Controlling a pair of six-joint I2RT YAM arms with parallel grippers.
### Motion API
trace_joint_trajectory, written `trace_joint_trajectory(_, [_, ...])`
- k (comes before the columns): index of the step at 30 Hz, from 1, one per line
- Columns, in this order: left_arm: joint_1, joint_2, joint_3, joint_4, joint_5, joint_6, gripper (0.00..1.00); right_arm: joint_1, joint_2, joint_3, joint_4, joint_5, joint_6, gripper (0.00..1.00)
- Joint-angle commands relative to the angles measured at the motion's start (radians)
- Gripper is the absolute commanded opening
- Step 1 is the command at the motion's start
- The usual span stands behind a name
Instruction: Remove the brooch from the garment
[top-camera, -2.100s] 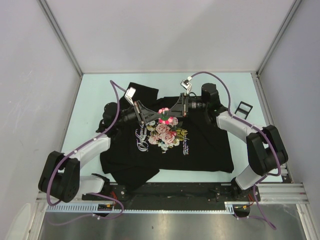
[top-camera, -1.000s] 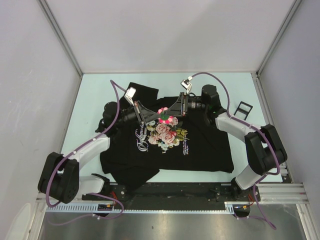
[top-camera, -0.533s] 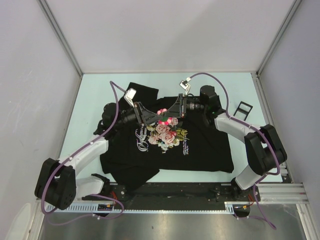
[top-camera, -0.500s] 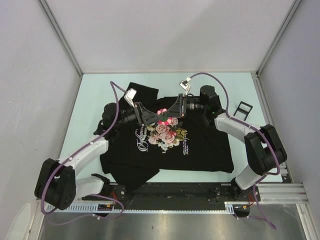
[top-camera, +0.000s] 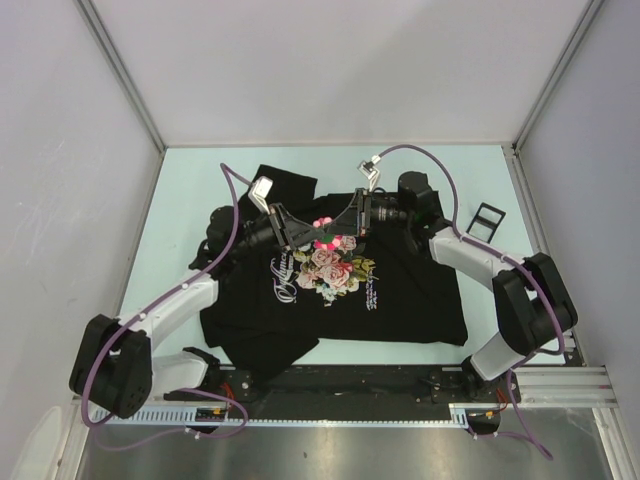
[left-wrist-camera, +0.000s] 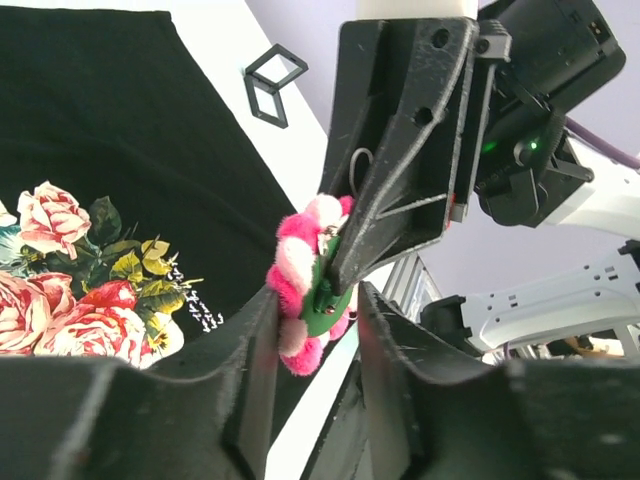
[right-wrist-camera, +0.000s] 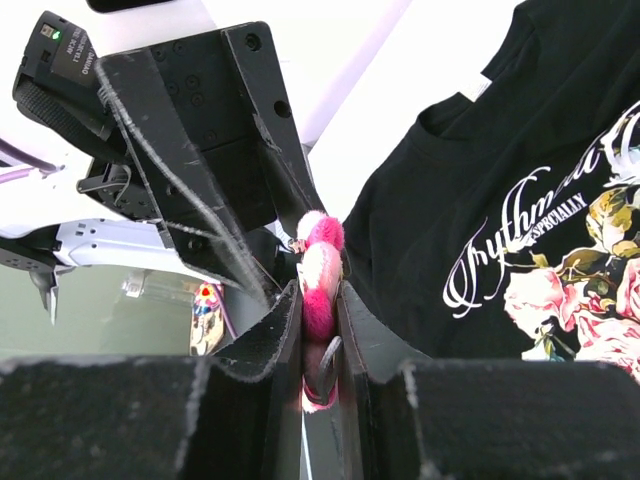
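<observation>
I'm watching the right gripper (right-wrist-camera: 320, 300) pinching the fuzzy pink flower brooch (right-wrist-camera: 321, 262) over the black shirt (top-camera: 400, 290); the left gripper (left-wrist-camera: 315, 293) is sitting half-open, jaws flanking the petals.

Brooch (top-camera: 324, 233) between left pincer (top-camera: 311, 237) and right pincer (top-camera: 339, 231), above garment (top-camera: 405, 290) on table (top-camera: 190, 185).

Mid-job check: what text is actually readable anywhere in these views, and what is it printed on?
"Rythm": large white cursive script on the chest of the black T-shirt; the rest of the word is illegible.
"SPECIALLY": small white capitals under that script; any letter before the S is unclear.
Small white lettering on the shirt in the left wrist view: too small to read.
</observation>
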Motion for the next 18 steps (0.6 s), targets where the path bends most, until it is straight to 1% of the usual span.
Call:
trace_joint_trajectory(1, [-0.007, 0.002, 0.011, 0.12, 0.001, -0.057, 0.36, 0.017, -0.044, 0.006, -0.027, 0.016, -0.052, 0.0])
trace_joint_trajectory(3, [-0.005, 0.004, 0.004, 0.13, -0.001, -0.065, 0.34, 0.019, -0.049, 0.007, -0.039, 0.016, -0.069, 0.0])
trace_joint_trajectory(6, [-0.005, 0.008, 0.004, 0.13, -0.001, -0.071, 0.34, 0.022, -0.053, 0.006, -0.065, 0.018, -0.096, 0.0])
trace_joint_trajectory(9, [-0.005, 0.013, 0.004, 0.133, 0.001, -0.077, 0.38, 0.023, -0.058, 0.006, -0.088, 0.029, -0.116, 0.0])
trace_joint_trajectory(13, [-0.005, 0.004, 0.004, 0.13, -0.019, -0.082, 0.38, 0.032, -0.061, 0.006, -0.096, 0.029, -0.131, 0.0])
trace_joint_trajectory(18, [-0.002, 0.005, -0.003, 0.147, -0.016, -0.103, 0.32, 0.037, -0.063, 0.006, -0.103, 0.027, -0.148, 0.0])
